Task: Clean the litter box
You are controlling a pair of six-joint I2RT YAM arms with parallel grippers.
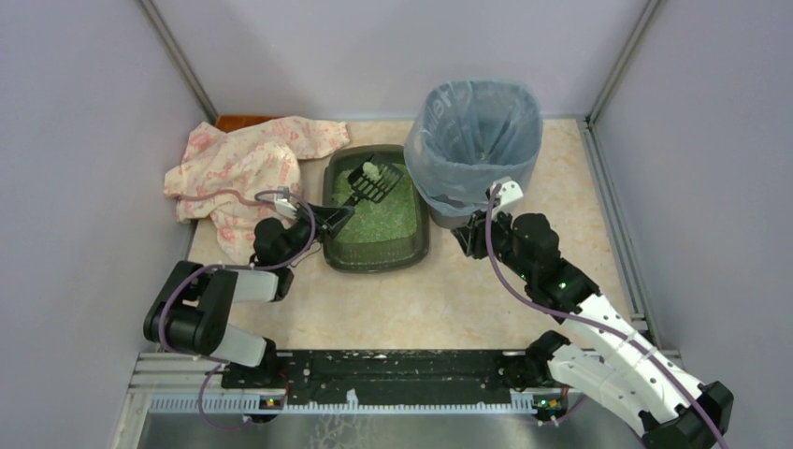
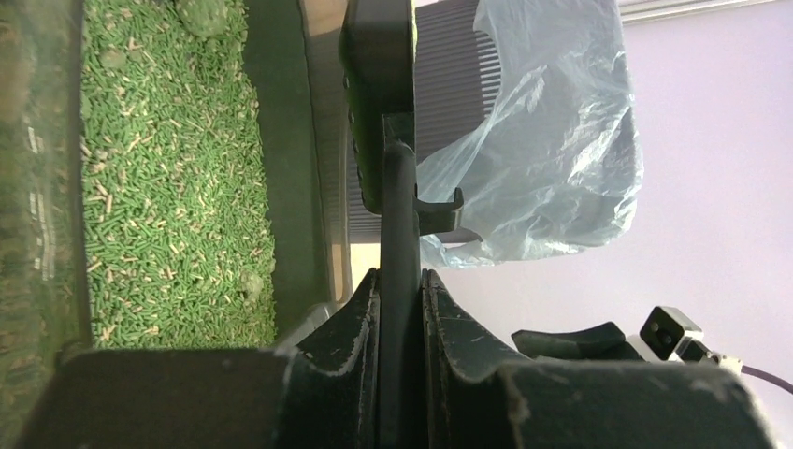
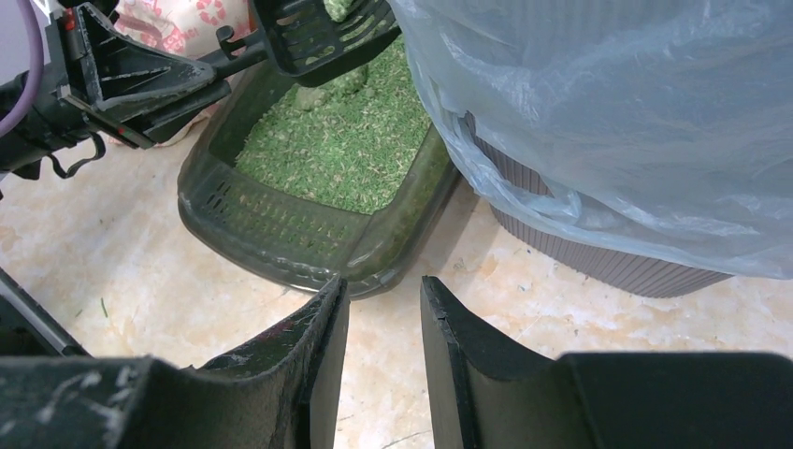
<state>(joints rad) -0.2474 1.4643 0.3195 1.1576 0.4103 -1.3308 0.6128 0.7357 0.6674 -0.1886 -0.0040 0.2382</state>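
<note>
Between left gripper jaws: black scoop handle, pinched tight. Scoop head ahead of gripper, carrying pale clump, raised over litter box. Box below and ahead of left gripper. Right gripper jaws parted, nothing between; box ahead-left, bagged bin ahead-right.
</note>
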